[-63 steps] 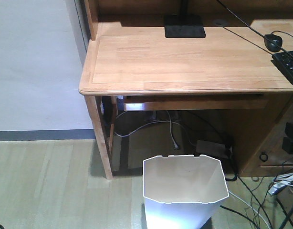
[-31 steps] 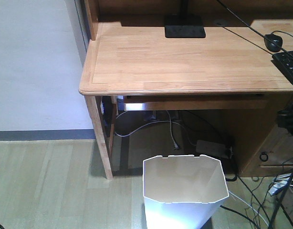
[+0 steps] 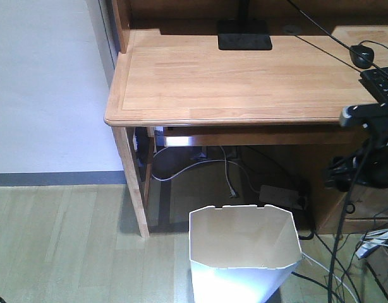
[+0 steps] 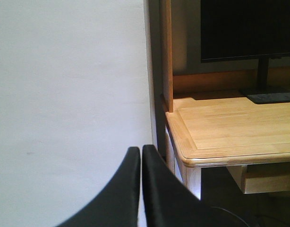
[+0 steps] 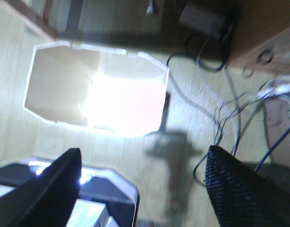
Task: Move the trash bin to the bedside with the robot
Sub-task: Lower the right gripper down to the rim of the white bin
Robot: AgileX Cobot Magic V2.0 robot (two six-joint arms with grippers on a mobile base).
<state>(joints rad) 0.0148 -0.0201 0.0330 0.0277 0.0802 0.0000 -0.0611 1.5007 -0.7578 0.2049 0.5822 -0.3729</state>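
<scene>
Bin [image 3: 244, 252] upright and empty on the floor, just in front of the desk [image 3: 244, 76], near its left leg [image 3: 132, 183] and close to a tangle of cables [image 3: 345, 265]. No bed in any view, so nearly all of the task judged undone. Right gripper [image 5: 145, 189] hanging above and to the bin's right, looking down on it, jaws spread wide with nothing between them. Left gripper [image 4: 140, 156] pressed shut on nothing, up near desk height by the wall [image 4: 64, 94]. Likeliest trouble: pinching one thin wall only, with flexing, slipping out or tipping of the bin to follow. Next: snagging the right arm [image 3: 364, 167], or its own trailing lead, on the loose cables during the reach down. With dragging instead of lifting, a chance of catching the base on a cable or knocking it against the leg. Strong glare inside the bin in the right wrist view, plus blur, making the rim hard to place; hence a risk of closing on air or landing on top of the rim. Safer to take the rim squarely and lift clear of the cables before driving off.
</scene>
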